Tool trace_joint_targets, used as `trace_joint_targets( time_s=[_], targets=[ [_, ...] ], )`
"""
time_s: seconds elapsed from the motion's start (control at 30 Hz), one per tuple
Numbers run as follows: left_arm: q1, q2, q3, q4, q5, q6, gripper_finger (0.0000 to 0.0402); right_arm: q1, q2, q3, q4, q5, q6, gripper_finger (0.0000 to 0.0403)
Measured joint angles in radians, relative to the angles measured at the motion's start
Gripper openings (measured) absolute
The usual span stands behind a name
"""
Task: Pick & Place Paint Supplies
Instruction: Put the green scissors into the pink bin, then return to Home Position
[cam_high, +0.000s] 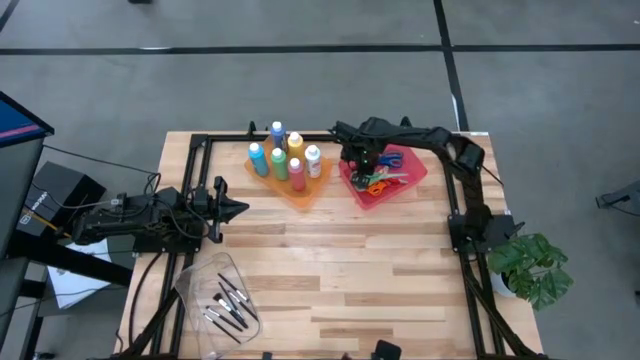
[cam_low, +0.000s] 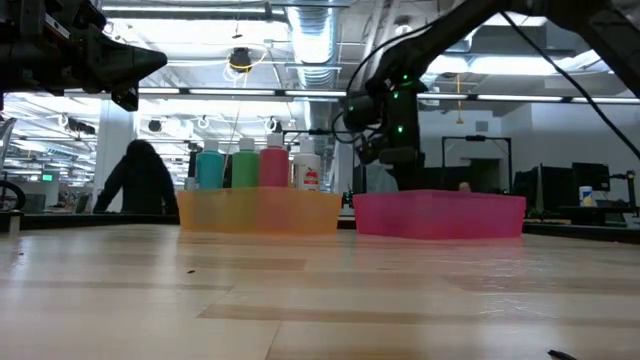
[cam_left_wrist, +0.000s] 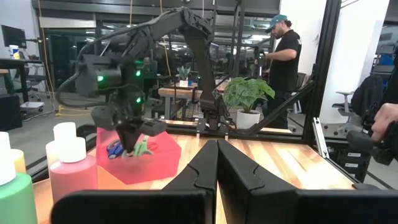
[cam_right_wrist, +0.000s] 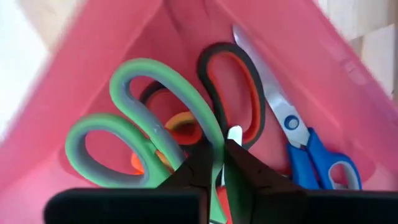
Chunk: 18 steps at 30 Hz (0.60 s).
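At the far side of the table, the right gripper (cam_right_wrist: 214, 155) is pinched narrow on the green scissors (cam_right_wrist: 146, 118) inside the red tray (cam_high: 412, 180). You are at the placing step, I judge; next you need to open, leave the green scissors in the tray, then move away empty. The left gripper (cam_high: 238, 208) waits closed at 9 o'clock.

Red tray (cam_right_wrist: 81, 81); green scissors (cam_right_wrist: 149, 134), blue scissors (cam_right_wrist: 323, 162), orange-black scissors (cam_right_wrist: 231, 93).
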Motion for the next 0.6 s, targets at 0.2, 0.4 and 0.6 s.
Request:
trace_joint_targets(
  time_s=[0.2, 0.4, 0.6],
  targets=[
    [0.000, 0.000, 0.000, 0.000, 0.000, 0.000, 0.0001, -0.004, 0.009, 0.000, 0.007, 0.004, 0.009, 0.0051],
    [0.000, 0.000, 0.000, 0.000, 0.000, 0.000, 0.0001, -0.001, -0.026, 0.000, 0.002, 0.003, 0.015, 0.0086],
    [0.000, 0.000, 0.000, 0.000, 0.000, 0.000, 0.0001, 0.004, -0.203, -0.001, -0.017, -0.102, -0.005, 0.0111]
  ],
)
